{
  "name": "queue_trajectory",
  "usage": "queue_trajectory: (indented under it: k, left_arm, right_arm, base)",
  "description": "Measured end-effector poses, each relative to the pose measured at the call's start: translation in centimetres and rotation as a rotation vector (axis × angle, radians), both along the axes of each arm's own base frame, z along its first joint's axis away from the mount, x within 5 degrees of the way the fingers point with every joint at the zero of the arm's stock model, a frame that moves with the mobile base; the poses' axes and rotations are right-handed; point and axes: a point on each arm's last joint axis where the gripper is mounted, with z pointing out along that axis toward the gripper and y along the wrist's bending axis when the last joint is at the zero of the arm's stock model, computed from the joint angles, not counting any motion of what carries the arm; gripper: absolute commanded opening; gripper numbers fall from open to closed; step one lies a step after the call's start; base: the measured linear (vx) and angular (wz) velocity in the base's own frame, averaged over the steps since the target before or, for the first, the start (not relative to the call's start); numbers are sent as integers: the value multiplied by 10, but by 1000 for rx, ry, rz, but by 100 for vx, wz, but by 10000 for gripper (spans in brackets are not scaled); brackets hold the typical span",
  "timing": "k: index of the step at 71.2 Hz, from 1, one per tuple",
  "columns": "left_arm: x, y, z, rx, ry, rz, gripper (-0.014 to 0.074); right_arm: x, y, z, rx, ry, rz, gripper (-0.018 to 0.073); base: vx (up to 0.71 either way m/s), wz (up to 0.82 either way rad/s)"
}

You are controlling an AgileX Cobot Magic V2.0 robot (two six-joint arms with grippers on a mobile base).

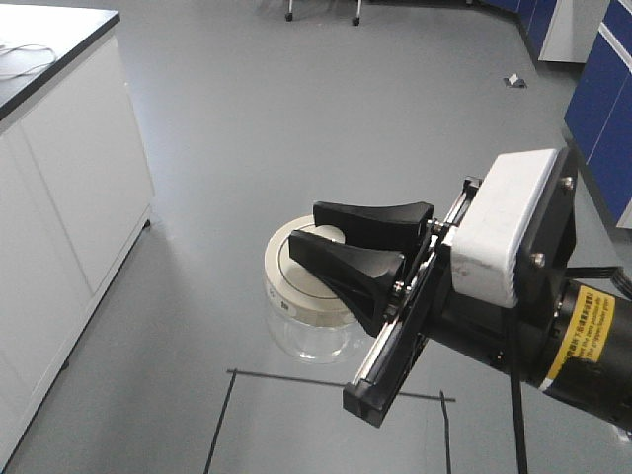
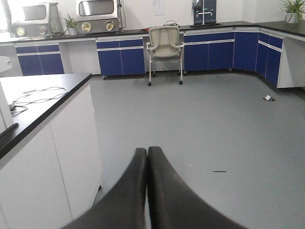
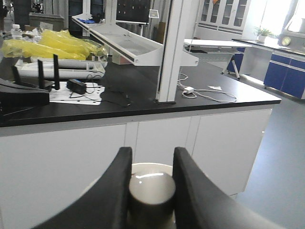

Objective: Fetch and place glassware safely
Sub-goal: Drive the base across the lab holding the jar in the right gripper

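glass jar [image 1: 301,298], knob [image 3: 152,190] between right jaws (clamped)

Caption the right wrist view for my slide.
Right pincer clamped on the knob of the jar's cream lid, black-topped lab bench behind.

Right hand [image 1: 306,227] mid-frame, arm entering from right edge, fingers clamped on jar [image 1: 296,311] lid knob. Left hand [image 2: 147,153] bottom centre, fingers pressed together, tips touching.
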Motion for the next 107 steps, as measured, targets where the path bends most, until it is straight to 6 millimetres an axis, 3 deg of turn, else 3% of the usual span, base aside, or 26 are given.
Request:
queue_trajectory:
  k: [107]
  left_arm:
    - [0,0,0,0,0,0,-7]
  right_arm:
    - [0,0,-1,-5,3,-5,-1]
  base:
    - [48,-7]
